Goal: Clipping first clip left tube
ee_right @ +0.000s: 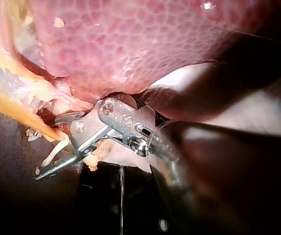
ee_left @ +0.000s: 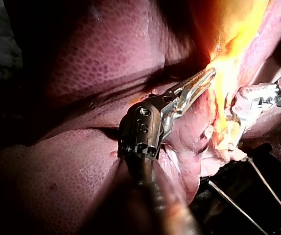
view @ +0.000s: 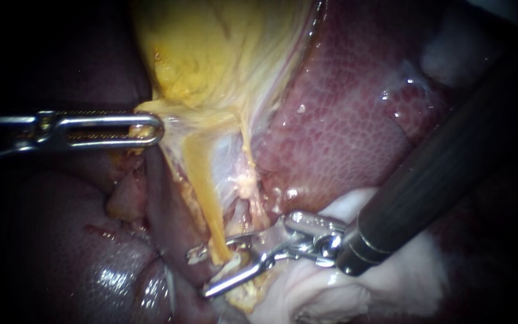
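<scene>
L instrument [view: 148, 128], in from 9 o'clock, jaws clamped on gallbladder [view: 211, 54] edge. R instrument [view: 202, 273] at 6 o'clock: jaws apart, left tube [view: 202, 186] running down between them. Liver [view: 343, 120] at 2 o'clock.

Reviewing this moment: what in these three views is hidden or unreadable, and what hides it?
Endoscope view: where the tube runs past the right instrument's open jaws; they and pale tissue cover it.
All views: whether a clip sits in those jaws; too small, tube in front.
Left wrist view: the left instrument's tip on the gallbladder; glare washes it out.
Right wrist view: tissue behind the right instrument; its shaft blocks it.
</scene>
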{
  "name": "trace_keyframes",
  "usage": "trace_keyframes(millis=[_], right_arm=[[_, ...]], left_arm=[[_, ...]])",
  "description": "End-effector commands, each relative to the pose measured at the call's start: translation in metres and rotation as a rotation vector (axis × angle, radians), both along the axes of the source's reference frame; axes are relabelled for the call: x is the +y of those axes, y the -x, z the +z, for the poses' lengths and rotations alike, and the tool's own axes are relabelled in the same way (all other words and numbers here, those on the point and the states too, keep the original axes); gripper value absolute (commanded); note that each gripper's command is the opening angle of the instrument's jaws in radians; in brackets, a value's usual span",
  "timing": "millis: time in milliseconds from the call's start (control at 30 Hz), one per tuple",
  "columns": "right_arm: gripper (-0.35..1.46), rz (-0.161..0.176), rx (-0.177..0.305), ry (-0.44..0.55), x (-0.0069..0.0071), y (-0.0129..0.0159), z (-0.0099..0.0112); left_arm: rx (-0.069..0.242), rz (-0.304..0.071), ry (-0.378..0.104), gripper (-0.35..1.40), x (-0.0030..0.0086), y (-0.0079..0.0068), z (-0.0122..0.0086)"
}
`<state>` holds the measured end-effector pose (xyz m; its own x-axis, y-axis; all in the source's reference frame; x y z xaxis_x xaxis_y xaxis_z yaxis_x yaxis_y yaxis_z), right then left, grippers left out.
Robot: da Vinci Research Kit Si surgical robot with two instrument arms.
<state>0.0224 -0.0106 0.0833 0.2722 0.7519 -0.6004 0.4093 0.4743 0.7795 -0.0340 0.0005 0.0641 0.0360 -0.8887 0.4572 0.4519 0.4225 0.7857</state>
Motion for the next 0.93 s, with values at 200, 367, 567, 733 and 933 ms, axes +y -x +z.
trace_keyframes(millis=[200, 367, 567, 733, 933], right_arm=[[-0.14, -0.026, -0.005, -0.018, 0.0005, 0.0006, -0.0004], [-0.35, -0.042, -0.073, -0.004, 0.0013, 0.0007, -0.0007], [-0.35, -0.044, -0.081, -0.016, 0.0011, 0.0009, 0.0001], [-0.35, -0.046, -0.083, -0.015, 0.0011, 0.001, 0.0001], [-0.35, -0.046, -0.083, -0.015, 0.0011, 0.0011, 0.0002]], left_arm=[[0.0, 0.0, 0.0, -0.35, 0.0, 0.0, 0.0], [0.001, 0.003, 0.005, -0.35, 0.0, 0.0, 0.0], [0.001, 0.003, 0.005, -0.35, 0.0, -0.0001, 0.0], [0.001, 0.003, 0.005, -0.35, 0.0, -0.0001, 0.0], [0.001, 0.003, 0.005, -0.35, 0.0, -0.0001, 0.0]])
